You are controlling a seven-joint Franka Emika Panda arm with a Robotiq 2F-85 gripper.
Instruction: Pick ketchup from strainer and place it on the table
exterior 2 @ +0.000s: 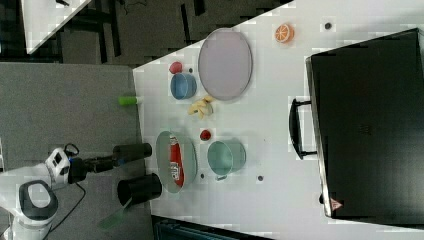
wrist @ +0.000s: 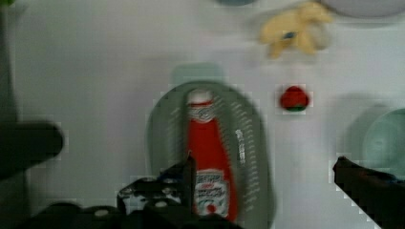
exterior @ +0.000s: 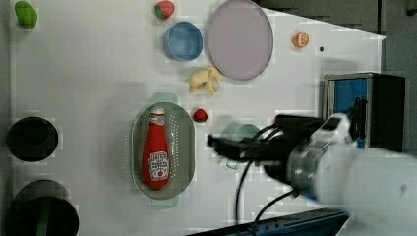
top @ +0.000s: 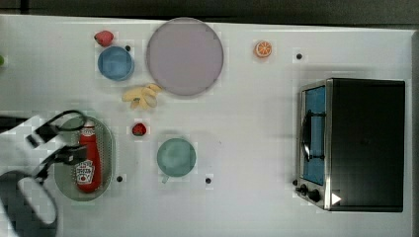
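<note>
- Three risks stand out, taken across the top view from its left. First, the gripper (wrist: pixel 262 174) hangs with its jaws spread wide and nothing in them; in the wrist view one finger sits over the ketchup's label, so it looks off-centre and a close here could clip the bottle.
- Next, the ketchup (top: pixel 88 159) lies flat in the strainer (top: pixel 107 148), near the left edge of the table (top: pixel 247 207). Round plastic may roll or squirt out, or the light strainer may lift along.
- Last, the strawberry (top: pixel 139 129) and teal cup (top: pixel 176 157) sit just beside the strainer, crowding the set-down.
</note>
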